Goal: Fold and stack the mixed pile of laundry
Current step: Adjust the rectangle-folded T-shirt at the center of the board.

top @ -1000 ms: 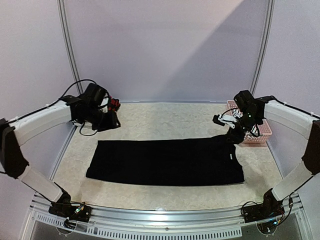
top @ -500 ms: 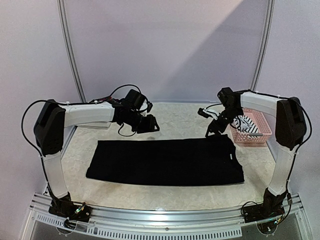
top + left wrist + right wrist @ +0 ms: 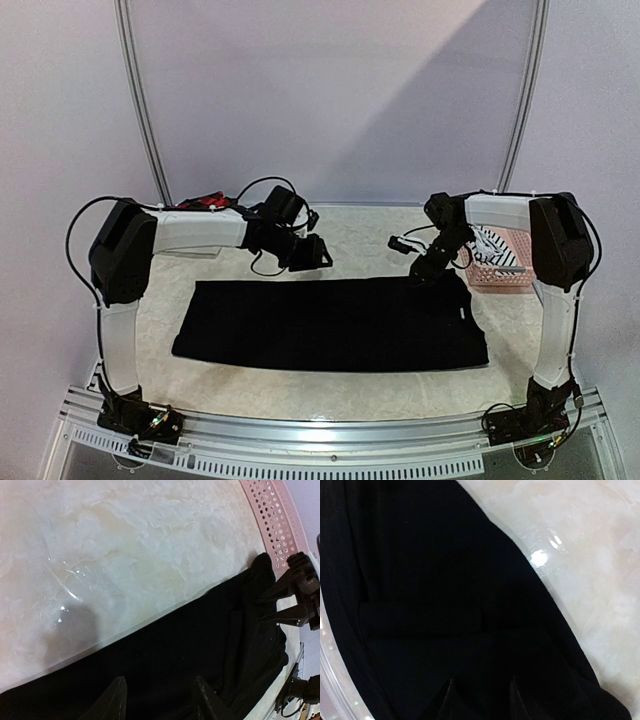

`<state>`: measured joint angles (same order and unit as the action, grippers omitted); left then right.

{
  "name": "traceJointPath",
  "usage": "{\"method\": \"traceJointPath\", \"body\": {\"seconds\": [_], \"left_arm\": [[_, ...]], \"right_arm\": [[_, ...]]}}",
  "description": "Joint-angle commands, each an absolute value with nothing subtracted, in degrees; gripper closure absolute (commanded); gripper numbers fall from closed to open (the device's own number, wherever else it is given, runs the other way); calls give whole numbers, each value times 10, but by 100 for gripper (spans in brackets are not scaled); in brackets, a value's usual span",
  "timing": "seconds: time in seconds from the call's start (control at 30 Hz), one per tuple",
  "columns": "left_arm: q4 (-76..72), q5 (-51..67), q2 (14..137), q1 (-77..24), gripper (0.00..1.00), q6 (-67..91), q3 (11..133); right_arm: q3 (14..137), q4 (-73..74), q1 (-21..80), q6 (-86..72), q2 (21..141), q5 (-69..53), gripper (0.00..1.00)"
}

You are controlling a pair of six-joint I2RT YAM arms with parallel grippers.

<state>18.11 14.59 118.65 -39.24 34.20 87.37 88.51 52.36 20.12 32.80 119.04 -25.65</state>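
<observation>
Overhead view: a black T-shirt (image 3: 330, 325), folded into a long band, lies flat on the pale marbled surface (image 3: 360, 235). Its long axis runs left to right. My left claw (image 3: 312, 253) hangs above the T-shirt's far edge, near the middle of its length, with the jaws apart and empty. My right claw (image 3: 418, 268) is low at the T-shirt's far right corner, much the nearer of the two to the cloth. Just right of the T-shirt a pink basket (image 3: 510, 272) holds a striped top (image 3: 495, 250). Something red (image 3: 207, 201) shows beyond the T-shirt's left end, behind my left arm, too small to name.

Left wrist view: my two fingers (image 3: 117, 700) stand apart at the bottom of the frame with nothing between them. The T-shirt's far edge runs diagonally ahead of them, with bare surface beyond it. At the T-shirt's right end my right claw appears with its fingers spread, tips pointing at the corner of the cloth.

Right wrist view: black cloth nearly fills the frame, with a band, perhaps the collar, crossing it. My fingers (image 3: 517, 700) are spread, dark against dark, so I cannot tell whether they touch the fabric. I judge that the coming grab depends on that far edge, which lies just below both claws.
</observation>
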Motion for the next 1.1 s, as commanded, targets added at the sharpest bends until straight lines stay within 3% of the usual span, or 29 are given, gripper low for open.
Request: {"method": "traceJointPath", "body": {"seconds": [0.0,0.1,0.2,0.6,1.07], "left_arm": [[166,163,1221,-401,54,346,910],[165,172,1245,-403,54,347,939],[152,182,1273,-408,55,350,968],[81,244,1411,-454,55,370,1094],[13,301,1438,-487,57,381,1096]], "right_arm": [[894,530,204,334,1201,-265,76],[893,537,203,341,1191,-272,92],[879,538,203,348,1174,-274,100],[801,517,203,379,1066,-251,99],[714,524,209,415,1046,-231,93]]}}
